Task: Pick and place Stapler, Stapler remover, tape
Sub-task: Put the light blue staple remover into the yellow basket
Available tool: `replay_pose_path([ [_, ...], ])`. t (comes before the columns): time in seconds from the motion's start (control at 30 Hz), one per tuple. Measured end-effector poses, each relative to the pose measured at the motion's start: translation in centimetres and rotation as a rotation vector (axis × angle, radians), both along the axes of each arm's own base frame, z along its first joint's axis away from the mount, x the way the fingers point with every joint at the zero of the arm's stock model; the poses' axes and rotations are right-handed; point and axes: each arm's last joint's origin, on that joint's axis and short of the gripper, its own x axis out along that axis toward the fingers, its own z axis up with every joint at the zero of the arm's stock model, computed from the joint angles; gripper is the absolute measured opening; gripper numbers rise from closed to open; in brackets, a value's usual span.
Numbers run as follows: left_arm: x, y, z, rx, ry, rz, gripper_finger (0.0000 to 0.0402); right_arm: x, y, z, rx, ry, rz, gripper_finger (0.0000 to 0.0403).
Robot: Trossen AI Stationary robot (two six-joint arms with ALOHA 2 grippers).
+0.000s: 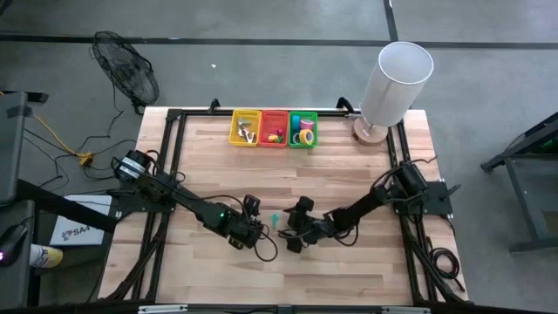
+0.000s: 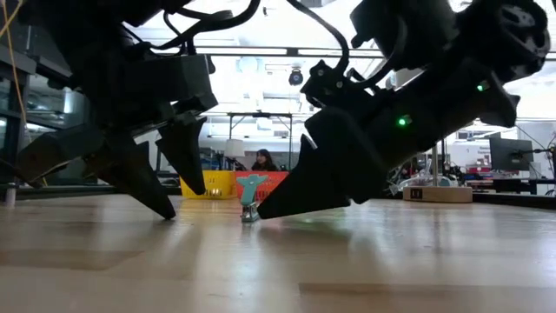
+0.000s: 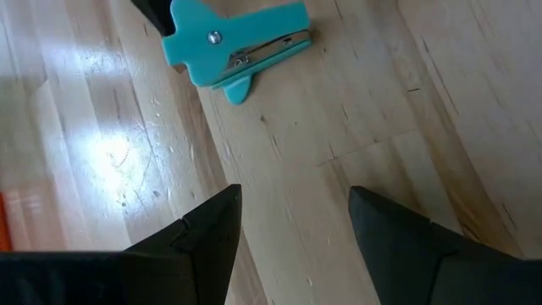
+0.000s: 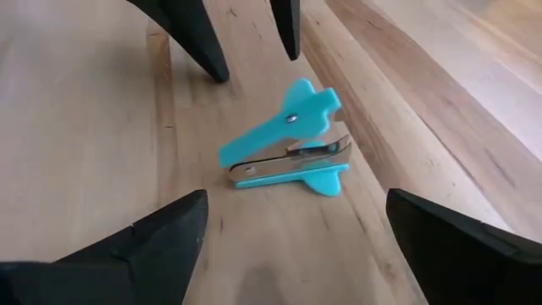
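Note:
A teal stapler remover (image 4: 288, 152) lies on its side on the wooden table (image 1: 349, 174), near the middle, with its metal jaws showing. My right gripper (image 4: 292, 229) is open and low over the table. Its fingers stand on either side of the remover, a little short of it. My left gripper (image 3: 292, 212) faces the remover (image 3: 237, 42) from the other side and is also open, with bare wood between its fingers. Tape rolls (image 1: 305, 135) lie in a green basket at the far edge. I cannot make out the stapler.
Yellow (image 1: 246, 128), red (image 1: 275, 128) and green (image 1: 303, 129) baskets stand side by side at the table's far edge. A white cylinder on a round wooden base (image 1: 394, 83) stands at the far right corner. A black frame (image 1: 174, 157) runs along the table's sides.

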Motion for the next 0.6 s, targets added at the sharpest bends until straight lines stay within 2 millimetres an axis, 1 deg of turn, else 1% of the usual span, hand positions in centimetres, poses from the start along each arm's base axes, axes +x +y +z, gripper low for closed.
replay_pose_path([
  [0.23,0.0,0.0,0.0,-0.02,0.001,0.014,0.0218,0.6,-1.5,-0.1,0.029,0.028,0.059,0.0352],
  [0.6,0.0,0.0,0.0,-0.029,-0.001,0.027,0.0218,1.1,-1.9,0.3,-0.002,0.003,0.139,0.0351],
])
